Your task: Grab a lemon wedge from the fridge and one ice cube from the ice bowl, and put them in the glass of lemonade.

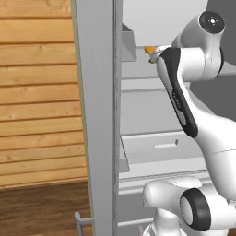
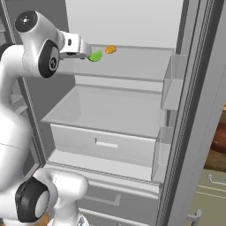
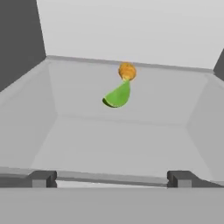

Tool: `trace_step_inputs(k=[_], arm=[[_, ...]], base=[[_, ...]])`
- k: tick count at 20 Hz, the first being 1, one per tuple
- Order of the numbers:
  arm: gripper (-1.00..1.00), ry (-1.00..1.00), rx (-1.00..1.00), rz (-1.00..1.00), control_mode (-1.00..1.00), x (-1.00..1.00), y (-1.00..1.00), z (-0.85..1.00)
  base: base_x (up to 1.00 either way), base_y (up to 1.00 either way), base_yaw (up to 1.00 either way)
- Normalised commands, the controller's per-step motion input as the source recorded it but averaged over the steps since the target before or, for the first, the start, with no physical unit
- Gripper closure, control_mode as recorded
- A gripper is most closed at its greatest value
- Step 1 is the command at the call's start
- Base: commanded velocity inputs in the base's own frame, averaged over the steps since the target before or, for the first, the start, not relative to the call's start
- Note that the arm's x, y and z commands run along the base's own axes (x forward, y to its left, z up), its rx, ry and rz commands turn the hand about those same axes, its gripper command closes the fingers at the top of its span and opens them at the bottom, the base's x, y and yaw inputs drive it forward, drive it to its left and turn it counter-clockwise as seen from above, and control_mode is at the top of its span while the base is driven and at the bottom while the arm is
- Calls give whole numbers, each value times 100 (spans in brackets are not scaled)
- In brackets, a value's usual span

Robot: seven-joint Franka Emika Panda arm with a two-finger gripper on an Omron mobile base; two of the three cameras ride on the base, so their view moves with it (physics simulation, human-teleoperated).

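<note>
Gripper (image 3: pixel 109 178): closest to the hand camera. Its two dark fingertips (image 3: pixel 42 178) stand far apart with nothing between them.
Fridge (image 2: pixel 132 26): the biggest thing. Its door is swung open, and the arm reaches in at the upper shelf.
Shelf (image 3: pixel 113 144): flat, grey and wide. It lies just ahead of the fingertips.
Drawer (image 2: pixel 103 143): a big grey box below the shelf, with a small handle on its front.
Lemon wedge (image 3: pixel 117 96): a small green slice, though the task calls it lemon. It sits on the shelf towards the back, in the middle.
Orange lump (image 3: pixel 127 71): a small round orange thing right behind the wedge. It lies a little apart from the wedge's tip.
Step now: getting the wedge from the fridge. I think this is the first part of the job, and nothing is picked up yet.
Wedge and gripper: the wedge is ahead of the open fingers, about in line with the gap, and still apart from them.
Next move: I think the hand must go forward and lower, so the fingers come down on both sides of the wedge, then squeeze. It should miss the orange lump.
</note>
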Motion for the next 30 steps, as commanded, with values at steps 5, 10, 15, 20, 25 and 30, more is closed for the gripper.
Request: trace_step_inputs(k=[5, 10, 15, 20, 25, 30], arm=[[-100, 1, 24, -29, -100, 27, 0, -8], [-100, 0, 19, -13, -100, 35, 0, -2], [-100, 0, 0, -1, -100, 59, 0, -15], [-100, 1, 0, 0, -100, 56, 0, -33], [-100, 7, 0, 0, -100, 62, 0, -6], [-100, 2, 0, 0, -100, 46, 0, -10]], base=[[0, 0, 0], [0, 0, 0], [0, 0, 0], [0, 0, 0], [0, 0, 0], [0, 0, 0]])
